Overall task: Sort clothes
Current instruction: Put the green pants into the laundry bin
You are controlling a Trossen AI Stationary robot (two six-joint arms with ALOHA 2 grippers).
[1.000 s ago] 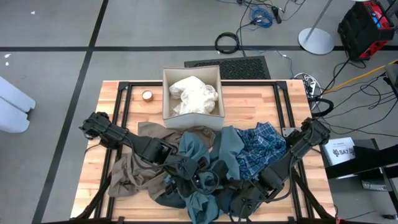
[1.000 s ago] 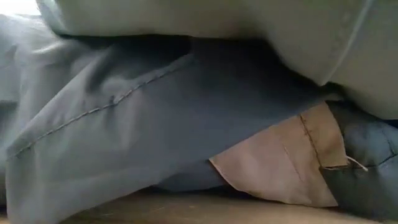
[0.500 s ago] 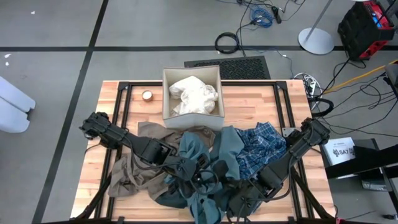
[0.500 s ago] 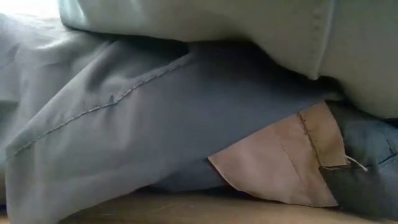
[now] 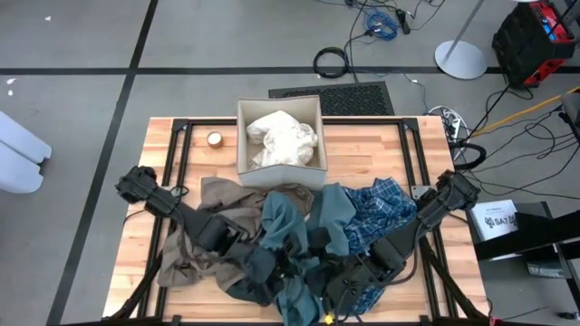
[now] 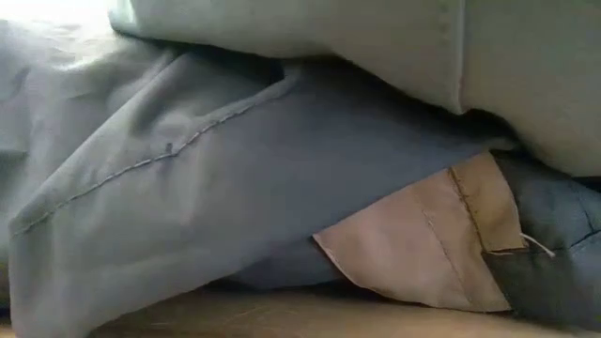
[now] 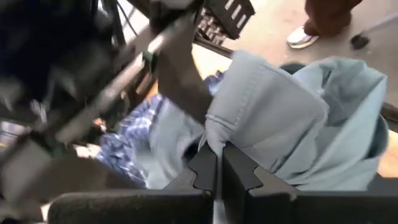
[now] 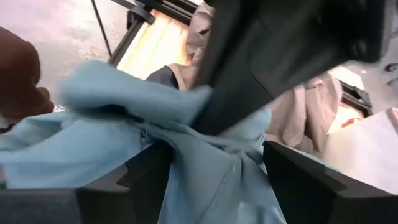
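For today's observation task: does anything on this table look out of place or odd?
Yes. The white clothes sit in the box, but the other clothes lie in one tangled heap at the near edge, so close to the low camera that fabric fills its view.

Left gripper (image 7: 217, 163) pinched closed; right gripper (image 8: 208, 163) partly open.

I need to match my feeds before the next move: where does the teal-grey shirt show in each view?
High view: teal-grey shirt, table's near-centre, between both arms.
Low view: grey-blue fabric fills the frame; likely the shirt.
Left wrist view: bunched ahead of the shut left gripper.
Right wrist view: draped between the right gripper's open fingers.
Shared landmark: the blue plaid shirt, also in the left wrist view.
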